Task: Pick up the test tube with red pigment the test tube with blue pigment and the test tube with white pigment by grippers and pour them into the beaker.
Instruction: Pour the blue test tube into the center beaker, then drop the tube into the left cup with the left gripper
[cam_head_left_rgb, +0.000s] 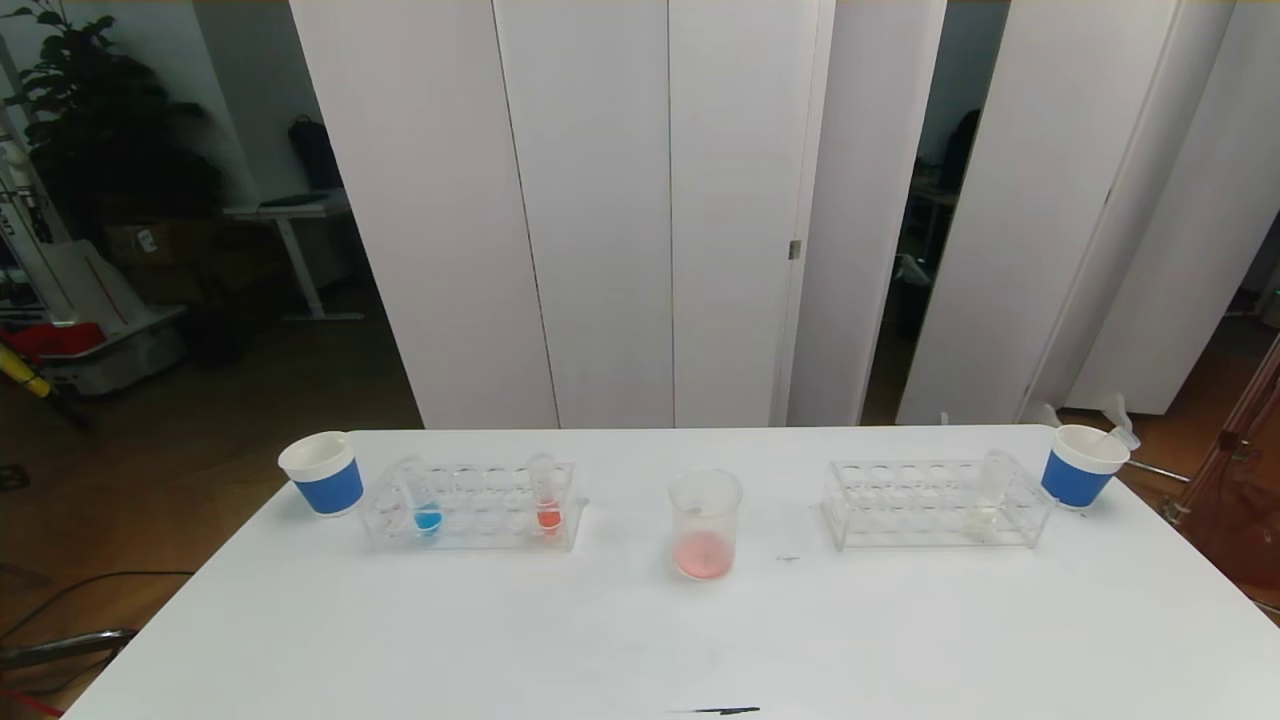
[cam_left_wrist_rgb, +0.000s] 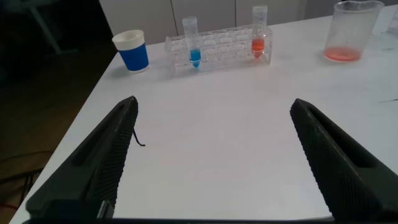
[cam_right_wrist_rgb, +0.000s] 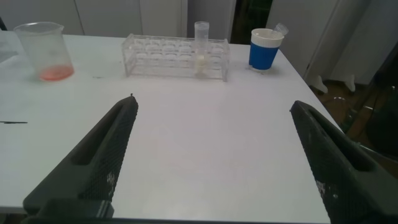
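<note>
A white table (cam_head_left_rgb: 640, 640) is standing before white partition panels. Both grippers, left (cam_left_wrist_rgb: 211, 162) and right (cam_right_wrist_rgb: 211, 162), are hanging spread wide and empty, well short of the beaker (cam_head_left_rgb: 705, 524).

Left of the beaker, one rack (cam_head_left_rgb: 470, 507) is holding the test tube with blue pigment (cam_head_left_rgb: 424, 500) and one red tube (cam_head_left_rgb: 546, 497). Right of it, a second rack (cam_head_left_rgb: 935, 505) is holding the test tube with white pigment (cam_head_left_rgb: 988, 500).

Two paper cups are flanking the racks.

The slim glass could slip, or snag on its rack while being lifted.

Right gripper (cam_right_wrist_rgb: 211, 158) above the white desk (cam_right_wrist_rgb: 211, 143), its two dark fingers (cam_right_wrist_rgb: 93, 162) spread wide with nothing between them. Beyond it, a clear rack (cam_right_wrist_rgb: 176, 57) holds the upright white tube (cam_right_wrist_rgb: 201, 50). A blue-and-white cup (cam_right_wrist_rgb: 265, 50) stands just beside the rack. The beaker (cam_right_wrist_rgb: 45, 51), with red liquid at its bottom, stands well apart from the rack.
</note>
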